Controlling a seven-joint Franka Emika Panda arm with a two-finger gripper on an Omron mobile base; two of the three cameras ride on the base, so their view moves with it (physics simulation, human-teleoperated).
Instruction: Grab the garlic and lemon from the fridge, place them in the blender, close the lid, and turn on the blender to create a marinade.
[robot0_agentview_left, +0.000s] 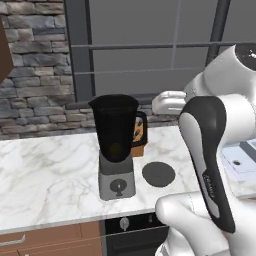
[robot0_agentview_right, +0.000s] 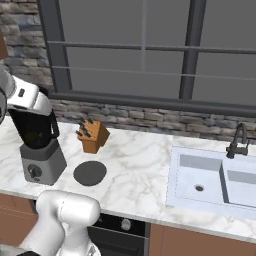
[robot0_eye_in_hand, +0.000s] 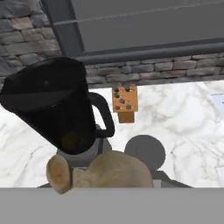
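Looking over the arm from the left base view, I see the blender (robot0_agentview_left: 118, 147) on the marble tabletop (robot0_agentview_left: 45, 180), jar uncovered, a dim yellowish shape low inside that may be the lemon. The lid (robot0_agentview_left: 158, 174) lies flat just beside its base.

From the right base view, the blender (robot0_agentview_right: 39, 145) is partly behind the arm, the lid (robot0_agentview_right: 90, 173) near it and a knife block (robot0_agentview_right: 93, 136) further back by the wall.

Through the hand view, the tool (robot0_eye_in_hand: 105, 183) is pinching the garlic (robot0_eye_in_hand: 100, 173), held near the jar's mouth (robot0_eye_in_hand: 43, 83). So the garlic is being carried to the jar. Next, I'd judge, it must come squarely over the opening before the grip parts; then the lid.
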